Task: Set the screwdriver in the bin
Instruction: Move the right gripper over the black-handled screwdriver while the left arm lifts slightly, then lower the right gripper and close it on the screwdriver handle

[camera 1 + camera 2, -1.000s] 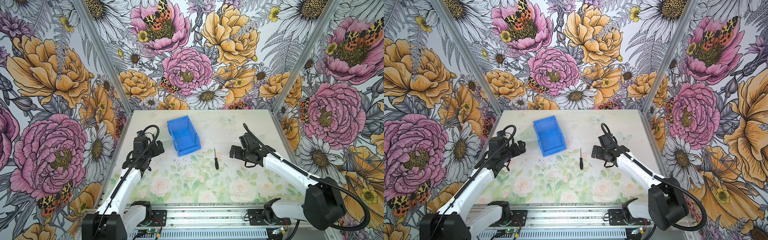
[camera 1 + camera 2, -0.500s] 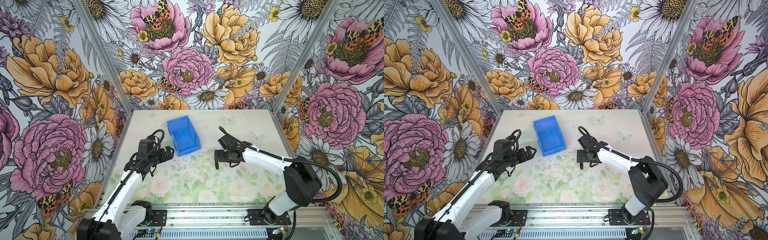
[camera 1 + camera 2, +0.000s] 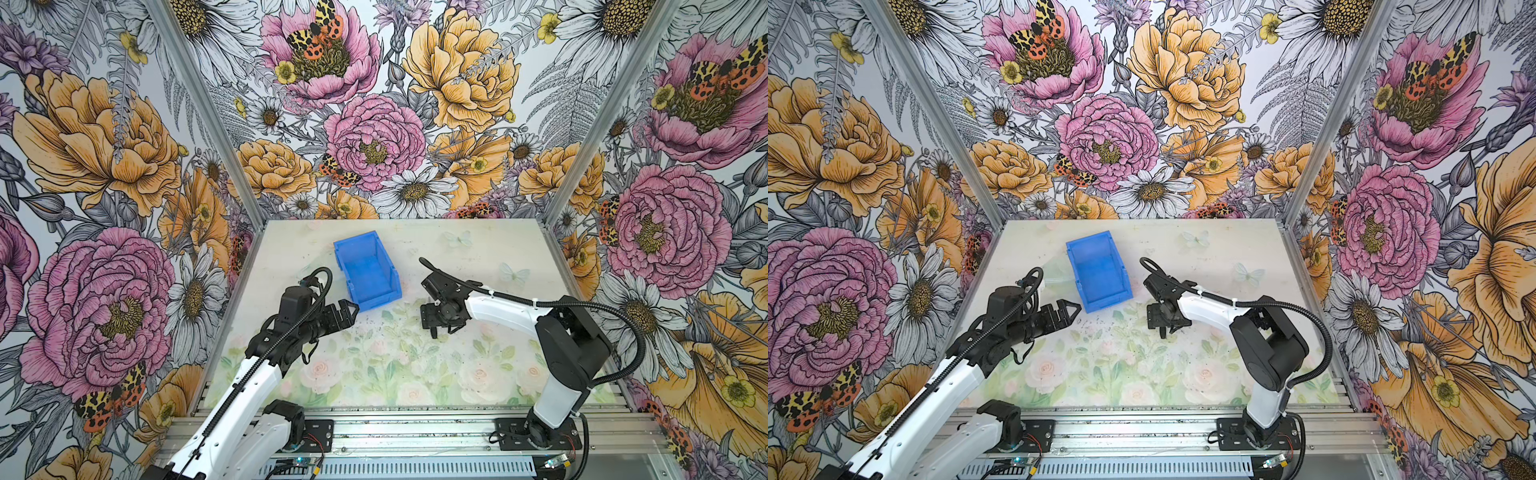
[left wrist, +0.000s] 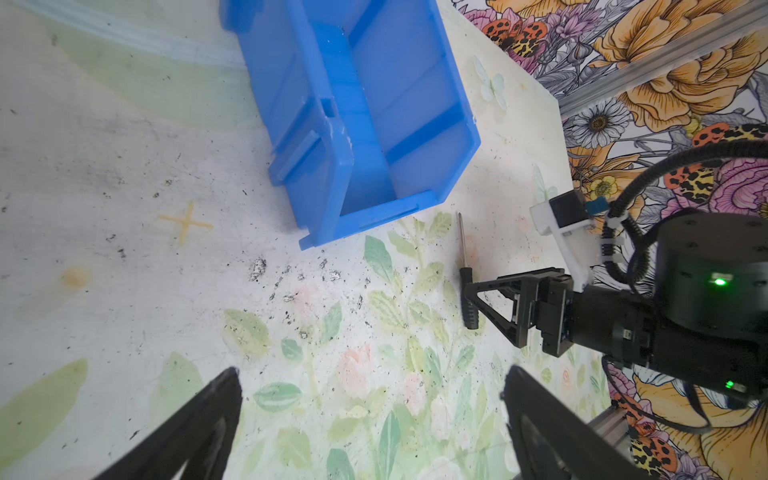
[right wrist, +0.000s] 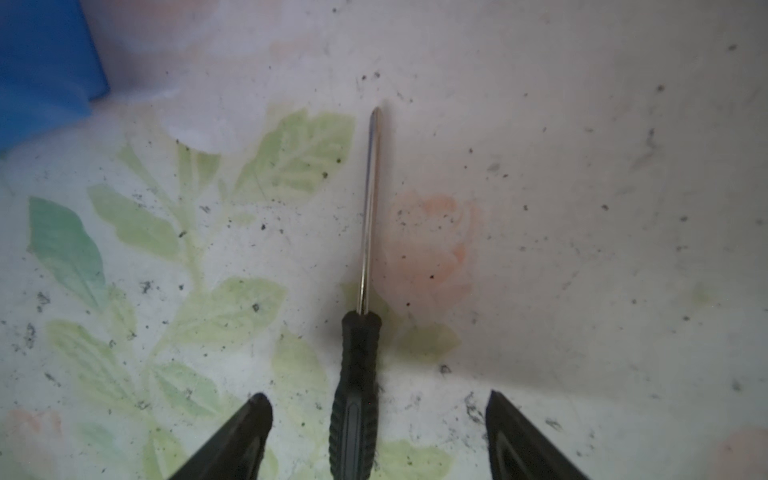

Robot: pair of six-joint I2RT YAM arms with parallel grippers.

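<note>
Right wrist view: the screwdriver [image 5: 359, 353] runs off the frame edge, so the butt of its handle is cut, and the bin [image 5: 41, 62] is just a blurry blue corner, clipped too. Of the right gripper [image 5: 376, 395] only the finger tips make it into frame. In both top views that gripper sits over the screwdriver and I can't pick it out. Left wrist view: the bin's far end is chopped off, a right finger covers part of the handle, and the left gripper [image 4: 372, 374] shows just two finger tips.

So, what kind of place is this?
Probably a robot test booth, not a workshop: flower-printed walls enclose a table, and two arms are bolted to a metal rail at its front.
</note>
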